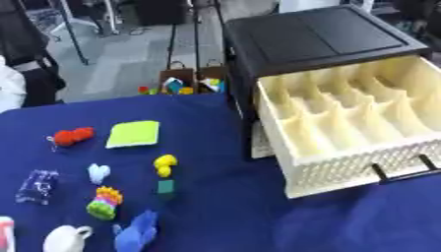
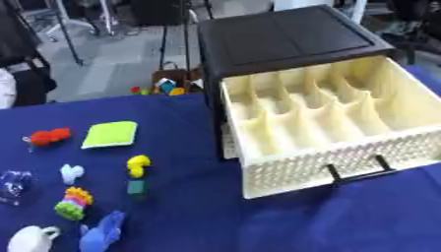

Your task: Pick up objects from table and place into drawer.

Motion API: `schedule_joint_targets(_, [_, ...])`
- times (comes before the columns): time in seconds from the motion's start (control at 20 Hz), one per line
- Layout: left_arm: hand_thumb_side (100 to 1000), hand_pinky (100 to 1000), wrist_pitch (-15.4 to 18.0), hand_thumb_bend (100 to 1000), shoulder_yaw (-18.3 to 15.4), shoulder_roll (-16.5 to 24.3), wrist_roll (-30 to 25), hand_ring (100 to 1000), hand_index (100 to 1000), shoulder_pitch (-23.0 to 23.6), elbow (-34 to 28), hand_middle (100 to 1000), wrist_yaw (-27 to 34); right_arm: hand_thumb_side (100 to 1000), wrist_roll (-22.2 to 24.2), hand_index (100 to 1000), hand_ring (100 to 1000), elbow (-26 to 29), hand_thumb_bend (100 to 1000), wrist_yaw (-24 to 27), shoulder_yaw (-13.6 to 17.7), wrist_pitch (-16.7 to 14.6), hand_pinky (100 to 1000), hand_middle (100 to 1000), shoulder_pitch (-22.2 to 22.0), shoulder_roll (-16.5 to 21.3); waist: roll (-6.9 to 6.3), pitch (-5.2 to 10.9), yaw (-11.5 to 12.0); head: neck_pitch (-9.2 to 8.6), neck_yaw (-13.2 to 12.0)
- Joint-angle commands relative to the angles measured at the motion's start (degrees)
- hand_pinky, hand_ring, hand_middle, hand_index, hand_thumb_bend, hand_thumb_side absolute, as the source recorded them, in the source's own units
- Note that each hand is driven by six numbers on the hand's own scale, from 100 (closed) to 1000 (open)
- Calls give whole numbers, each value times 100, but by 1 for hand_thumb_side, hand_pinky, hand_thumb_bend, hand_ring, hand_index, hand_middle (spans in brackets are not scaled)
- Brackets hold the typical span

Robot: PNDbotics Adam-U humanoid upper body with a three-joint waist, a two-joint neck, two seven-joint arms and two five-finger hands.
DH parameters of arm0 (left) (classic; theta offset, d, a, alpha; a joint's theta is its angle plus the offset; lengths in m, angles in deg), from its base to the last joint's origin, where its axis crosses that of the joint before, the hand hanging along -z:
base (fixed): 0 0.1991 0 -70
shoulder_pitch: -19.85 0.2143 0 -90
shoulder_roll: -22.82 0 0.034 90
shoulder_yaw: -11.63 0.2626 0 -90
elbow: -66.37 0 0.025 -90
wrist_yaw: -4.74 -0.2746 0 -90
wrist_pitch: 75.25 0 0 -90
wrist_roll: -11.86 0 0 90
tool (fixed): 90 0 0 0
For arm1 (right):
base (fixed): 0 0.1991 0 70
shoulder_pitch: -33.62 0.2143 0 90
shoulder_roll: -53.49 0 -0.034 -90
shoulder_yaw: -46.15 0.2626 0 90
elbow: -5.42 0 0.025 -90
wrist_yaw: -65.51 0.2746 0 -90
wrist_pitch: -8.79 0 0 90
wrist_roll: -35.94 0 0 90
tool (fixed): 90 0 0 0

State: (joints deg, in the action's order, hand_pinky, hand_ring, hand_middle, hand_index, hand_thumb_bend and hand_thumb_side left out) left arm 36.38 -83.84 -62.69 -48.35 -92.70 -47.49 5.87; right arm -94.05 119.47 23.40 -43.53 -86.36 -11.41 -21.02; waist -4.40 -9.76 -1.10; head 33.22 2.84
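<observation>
Standing pulled out, the drawer (image 2: 344,133) shows bare dividers (neither robot hand visible).

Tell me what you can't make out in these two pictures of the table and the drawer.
- Robot's hands: in neither view.
- Clear object at the table's left: blurred; cut by the left edge in the right eye view.
- Red and white thing: cut off by the left eye view's lower left corner.
- Drawer: compartment floors partly hidden by the dividers.
- Colourful items beyond the table: too small to identify.
</observation>
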Motion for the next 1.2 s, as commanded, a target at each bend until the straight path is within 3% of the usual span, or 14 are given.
schedule_joint_targets(0.05, [1000,698,-80,344,-63,32,45,834,862,-104,-73,823,-169,1000,-13,884,868,54,100,209,-30,54,760,853,180,-164,24,47,22,-20,55])
schedule_joint_targets(0.35, [1000,709,-326,406,-43,22,83,852,868,-102,-73,832,-430,1000,409,858,862,54,100,603,-65,504,765,846,55,-453,47,31,59,-65,-57])
schedule_joint_targets(0.55, [1000,726,-647,552,-48,209,-120,873,867,71,-38,839,-727,1000,735,857,858,54,100,620,-54,794,765,842,63,-479,58,38,96,-67,-260])
schedule_joint_targets(0.7, [1000,737,-909,670,30,530,-375,876,858,127,238,828,-988,1000,848,855,855,54,100,572,-40,839,762,841,66,-471,48,61,121,-42,-296])
schedule_joint_targets(0.85, [1000,740,-1162,687,294,929,-627,868,865,48,632,823,-1241,1000,876,853,852,54,100,534,-46,829,759,840,44,-442,24,87,126,9,-271])
schedule_joint_targets(1.2, [1000,772,-1753,754,1144,1888,-1218,885,992,-229,1436,862,-1832,1000,903,851,847,54,100,485,-58,823,757,837,-3,-417,-10,152,75,156,-239])
